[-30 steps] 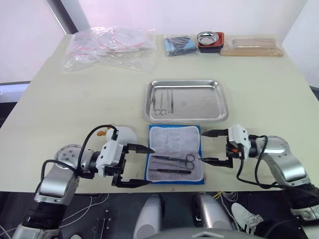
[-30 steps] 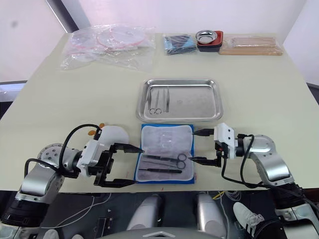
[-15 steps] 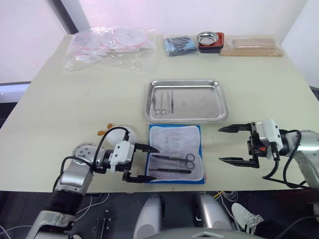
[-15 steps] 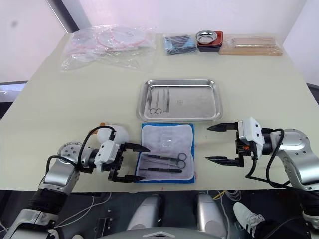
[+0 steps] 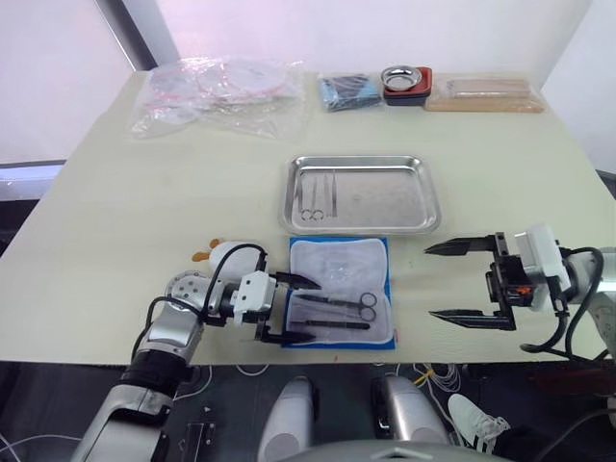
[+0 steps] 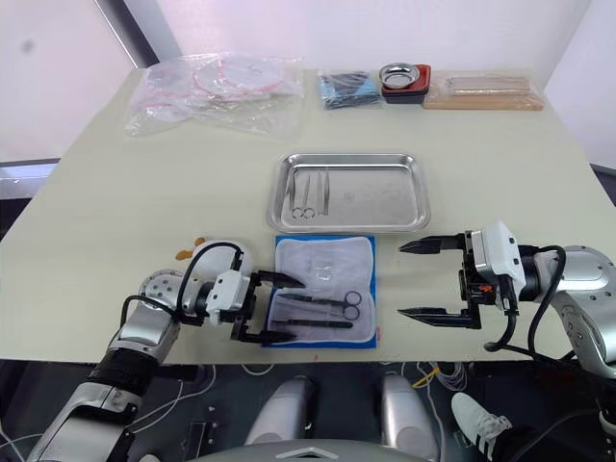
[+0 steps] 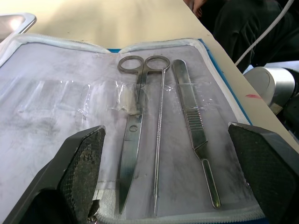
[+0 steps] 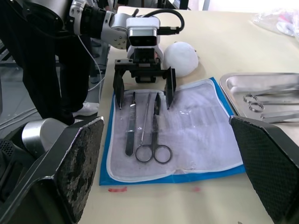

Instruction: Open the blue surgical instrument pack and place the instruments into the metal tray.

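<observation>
While the blue surgical instrument pack (image 5: 340, 305) lies unfolded on the bench (image 5: 144, 192), lining up, just in front of the metal tray (image 5: 360, 194), my left claw (image 5: 296, 309) sits at its left edge, fingers spread wide and low over the lining, straddling the three instruments (image 7: 159, 154) left there: scissors, a thin probe and a scalpel handle. Can't tell if the fingertips touch the lining; nothing gripped. My right claw (image 5: 462, 281) hangs to the right of the pack, well apart from it, fingers spread wide, holding nothing. Tray already has a few instruments lying at its left end.
</observation>
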Motion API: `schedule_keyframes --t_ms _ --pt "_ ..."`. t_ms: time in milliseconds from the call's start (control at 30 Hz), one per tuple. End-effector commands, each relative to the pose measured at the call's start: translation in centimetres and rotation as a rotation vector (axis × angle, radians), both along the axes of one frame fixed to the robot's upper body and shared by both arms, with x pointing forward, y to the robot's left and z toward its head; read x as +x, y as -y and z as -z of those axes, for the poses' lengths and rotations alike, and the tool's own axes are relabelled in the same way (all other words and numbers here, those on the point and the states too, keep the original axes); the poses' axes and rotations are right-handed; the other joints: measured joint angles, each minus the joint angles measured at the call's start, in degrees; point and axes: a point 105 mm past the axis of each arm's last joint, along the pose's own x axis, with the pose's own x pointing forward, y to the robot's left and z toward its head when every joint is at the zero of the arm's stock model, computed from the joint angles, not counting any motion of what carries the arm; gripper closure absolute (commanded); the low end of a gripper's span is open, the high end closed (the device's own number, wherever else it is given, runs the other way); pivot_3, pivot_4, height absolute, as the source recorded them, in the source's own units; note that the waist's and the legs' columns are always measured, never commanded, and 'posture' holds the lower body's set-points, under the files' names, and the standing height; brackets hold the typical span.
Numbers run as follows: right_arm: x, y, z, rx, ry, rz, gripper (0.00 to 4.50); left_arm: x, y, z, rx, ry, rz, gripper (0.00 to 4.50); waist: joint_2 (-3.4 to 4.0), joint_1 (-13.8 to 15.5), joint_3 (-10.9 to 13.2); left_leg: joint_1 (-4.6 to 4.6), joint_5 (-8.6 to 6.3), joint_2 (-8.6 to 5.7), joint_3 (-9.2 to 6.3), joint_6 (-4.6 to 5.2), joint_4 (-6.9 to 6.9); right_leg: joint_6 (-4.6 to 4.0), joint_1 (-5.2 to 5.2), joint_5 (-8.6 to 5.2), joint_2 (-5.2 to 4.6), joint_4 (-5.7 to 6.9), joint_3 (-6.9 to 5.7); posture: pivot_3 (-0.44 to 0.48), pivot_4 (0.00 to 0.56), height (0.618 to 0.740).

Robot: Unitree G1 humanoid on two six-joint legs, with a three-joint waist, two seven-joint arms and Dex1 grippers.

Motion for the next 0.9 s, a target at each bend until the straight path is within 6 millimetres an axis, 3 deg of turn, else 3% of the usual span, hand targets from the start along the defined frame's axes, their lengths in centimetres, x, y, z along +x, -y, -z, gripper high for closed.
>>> schedule_keyframes --t_ms 33,133,400,700,900 --pt "-0.6 -0.3 -1.0 0.009 0.039 -0.015 0.00 -0.4 -0.6 2.3 0.084 -0.048 -0.015 0.07 0.02 0.00 -0.01 0.11 0.00 0.00 0.01 0.00 0.01 0.01 0.11 0.01 0.00 -0.01 0.01 0.000 0.150 0.740" --pt "-0.8 -0.2 -0.9 0.005 0.031 -0.018 0.00 -0.5 -0.8 2.8 0.106 -0.041 -0.008 0.07 0.06 -0.01 -0.04 0.63 -0.01 0.01 0.03 0.00 0.00 0.00 0.66 -0.02 -0.01 -0.05 0.03 0.000 0.150 0.740" --pt "-0.4 -0.6 0.5 -0.054 0.008 0.011 0.00 -0.3 -1.0 3.1 0.085 -0.084 -0.047 0.07 0.37 -0.01 -0.25 0.71 0.00 0.02 0.10 0.01 0.00 0.02 0.69 -0.01 0.00 -0.03 0.11 0.000 0.150 0.740" --pt "1.4 -4.0 3.3 -0.089 -0.035 0.095 0.00 -0.7 -0.3 4.0 0.055 -0.162 -0.052 0.07 0.61 0.07 -0.49 0.69 0.00 0.00 0.11 0.01 0.00 0.03 0.70 0.00 0.00 -0.05 0.13 0.000 0.150 0.740" --pt "2.2 -6.1 4.0 -0.110 -0.033 0.113 0.00 -1.2 -0.1 4.7 0.052 -0.248 -0.062 0.07 0.81 0.13 -0.68 0.69 0.00 -0.06 0.12 0.01 0.00 0.03 0.69 -0.01 -0.02 -0.06 0.18 0.000 0.150 0.740"
